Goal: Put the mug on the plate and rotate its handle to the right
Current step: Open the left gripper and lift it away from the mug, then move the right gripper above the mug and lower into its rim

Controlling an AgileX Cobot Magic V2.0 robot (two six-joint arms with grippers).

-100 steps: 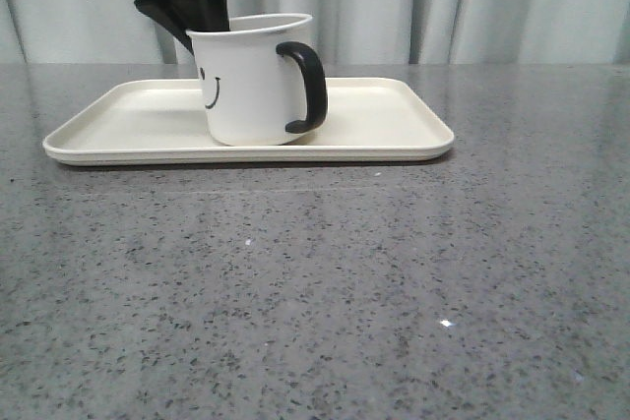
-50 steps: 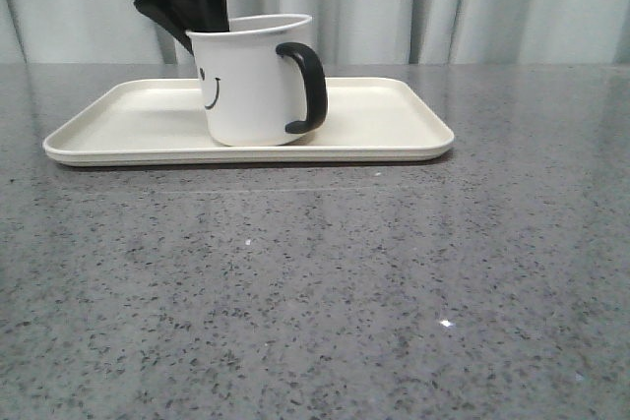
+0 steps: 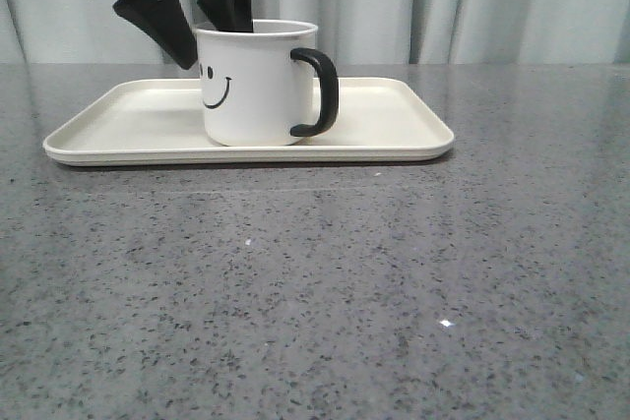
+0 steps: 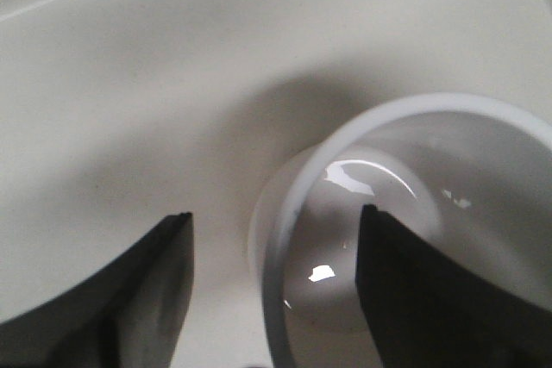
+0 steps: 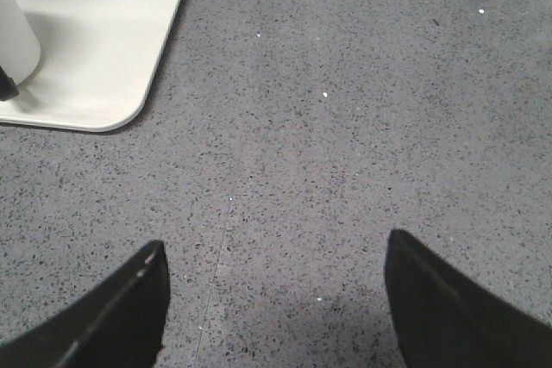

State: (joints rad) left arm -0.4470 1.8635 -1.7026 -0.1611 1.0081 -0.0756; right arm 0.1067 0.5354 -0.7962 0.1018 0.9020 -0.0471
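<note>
The mug (image 3: 258,84) stands upright on the plate (image 3: 394,130), a bit left of the plate's middle. It is white, with a black smiley face (image 3: 215,89) on the side that looks toward the front camera. The handle (image 3: 318,92) is black and sticks out to the right. The plate sits flat on the gray speckled table (image 3: 325,282), toward the back, in front of a pale curtain (image 3: 443,2).

My left claw (image 3: 200,19) hangs over the mug's back left edge. Its two black fingers are spread apart. One finger (image 4: 414,290) is down inside the mug, and the other finger (image 4: 121,290) is outside it, over the plate. The mug's rim (image 4: 285,239) runs between them. In my left wrist camera I see clear space between the rim and each finger, so I am not squeezing the mug (I am holding nothing at all). From up here I can see the shiny bottom of the mug, with small bright spots of light on it.

My right claw (image 5: 274,299) is out over the bare table, well away from the mug. Its fingers are wide apart, and there is nothing between them. In that camera the near corner of the plate shows far off at one side, with a bit of the mug's white wall on it.
</note>
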